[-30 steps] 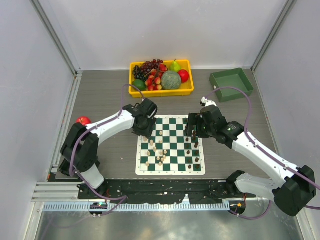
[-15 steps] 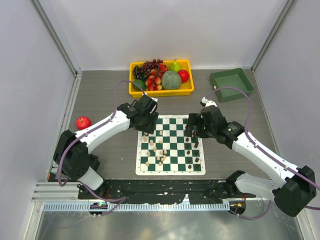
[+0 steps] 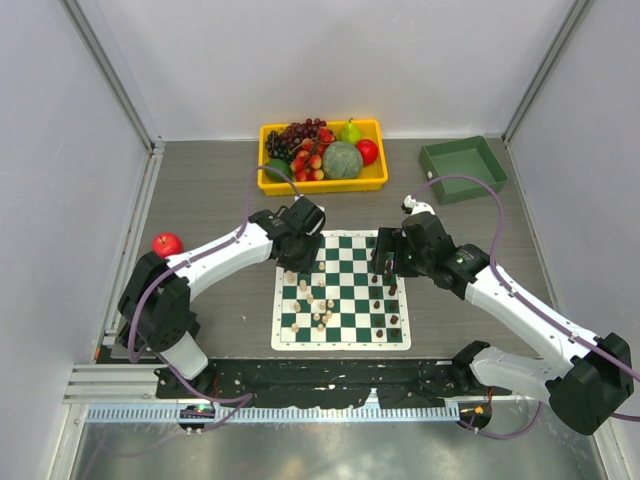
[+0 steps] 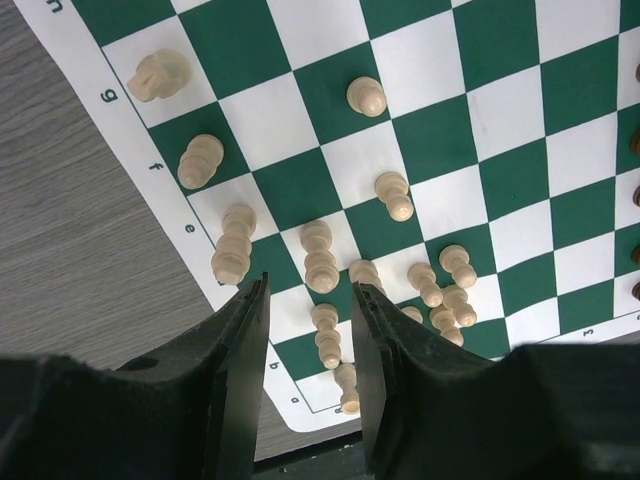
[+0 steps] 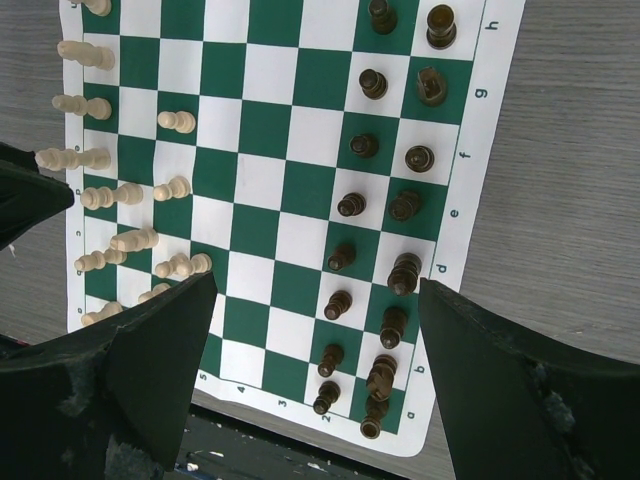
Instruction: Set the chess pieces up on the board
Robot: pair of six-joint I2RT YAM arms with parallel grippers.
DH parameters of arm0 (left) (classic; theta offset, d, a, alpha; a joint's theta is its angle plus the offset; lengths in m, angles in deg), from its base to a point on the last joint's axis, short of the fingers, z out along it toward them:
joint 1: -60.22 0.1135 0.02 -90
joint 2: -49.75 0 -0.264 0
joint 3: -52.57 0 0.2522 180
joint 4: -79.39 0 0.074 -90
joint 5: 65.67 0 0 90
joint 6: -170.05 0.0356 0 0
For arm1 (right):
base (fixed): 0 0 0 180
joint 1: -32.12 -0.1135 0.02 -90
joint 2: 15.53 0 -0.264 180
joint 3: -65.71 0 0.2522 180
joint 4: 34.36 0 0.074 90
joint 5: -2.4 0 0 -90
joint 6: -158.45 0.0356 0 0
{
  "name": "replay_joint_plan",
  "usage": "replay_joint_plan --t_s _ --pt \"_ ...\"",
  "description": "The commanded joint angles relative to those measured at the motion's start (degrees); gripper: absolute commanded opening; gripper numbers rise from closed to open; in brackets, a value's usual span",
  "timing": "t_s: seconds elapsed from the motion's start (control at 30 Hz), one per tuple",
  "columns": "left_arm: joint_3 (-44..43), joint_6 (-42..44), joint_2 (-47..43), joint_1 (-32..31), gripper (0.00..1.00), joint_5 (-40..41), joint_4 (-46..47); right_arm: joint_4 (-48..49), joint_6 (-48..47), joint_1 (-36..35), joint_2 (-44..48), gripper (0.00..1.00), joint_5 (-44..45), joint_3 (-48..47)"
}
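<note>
The green-and-white board [image 3: 350,262] lies flat between the arms. Cream chess pieces [image 3: 310,300] stand in its left columns and dark brown pieces [image 3: 385,298] in its right columns. My left gripper [image 3: 297,243] hovers over the board's far left corner, open and empty. In the left wrist view its fingers [image 4: 240,370] frame cream pieces [image 4: 321,257] standing on the board [image 4: 430,70] below. My right gripper [image 3: 390,258] hovers over the far right part, wide open and empty. The right wrist view shows dark pieces [image 5: 403,273], cream pieces [image 5: 110,195] and the board [image 5: 270,130].
A yellow tray [image 3: 320,186] full of fruit stands behind the board. A green bin [image 3: 462,168] is at the back right. A red apple [image 3: 166,243] lies on the table at the left. Walls close in the sides and back.
My left arm has swung its elbow out and back, and its gripper has shifted slightly right over the board's far left corner. The right arm has not moved.
</note>
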Motion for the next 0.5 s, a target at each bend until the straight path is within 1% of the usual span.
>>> replay_joint_plan --t_s 0.0,0.47 --pt "-2.14 -0.39 1.60 -0.50 0.43 0.10 0.25 1.57 0.54 0.16 1.18 0.89 0.89 -0.16" --pt "-2.23 0.14 3.80 -1.47 0.40 -0.60 0.07 1.57 0.46 0.16 1.00 0.88 0.81 -0.24"
